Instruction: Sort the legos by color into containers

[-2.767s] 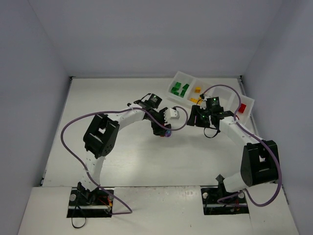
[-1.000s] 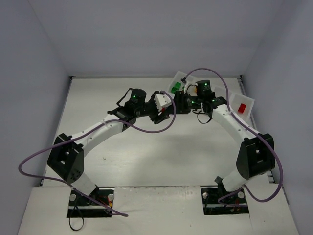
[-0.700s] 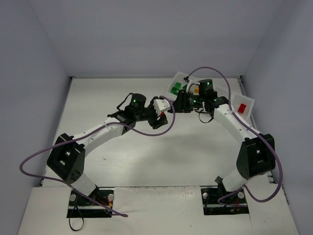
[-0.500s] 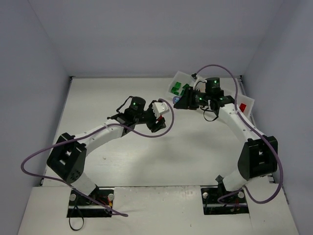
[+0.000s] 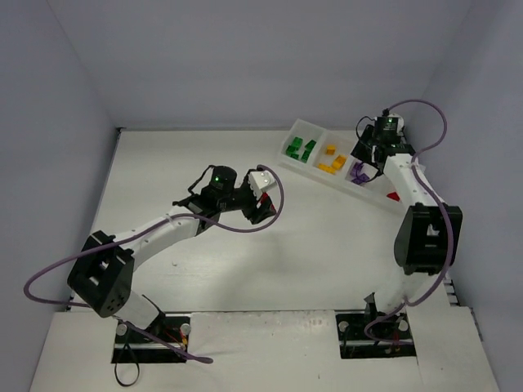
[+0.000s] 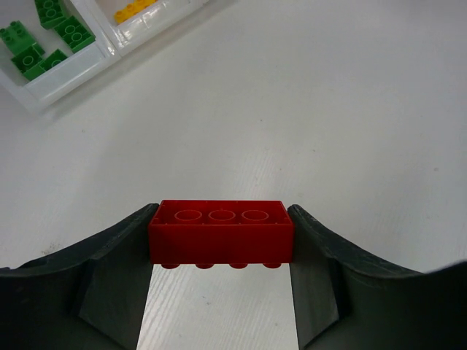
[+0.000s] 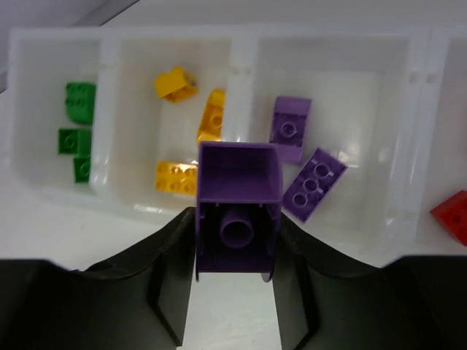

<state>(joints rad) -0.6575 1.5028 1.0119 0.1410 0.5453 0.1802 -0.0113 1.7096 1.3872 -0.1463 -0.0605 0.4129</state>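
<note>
The left fingers (image 6: 120, 251) stand part-spread, pinching a red brick (image 6: 220, 230) by its two short ends, studs pointing down. They hold it over bare desk (image 6: 343, 109), well apart from the tray (image 6: 73, 76) with its green bricks (image 6: 69, 33). The right fingers (image 7: 171, 255) sit closer together, clamped on the sides of a purple piece (image 7: 238, 182) whose hollow underside faces the wrist camera. It hangs at the tray's near wall, just before the compartment holding two purple bricks (image 7: 290, 127), beside the yellow ones (image 7: 175, 177).

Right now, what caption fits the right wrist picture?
Right jaws hold a purple brick over the color-sorted tray.
</note>
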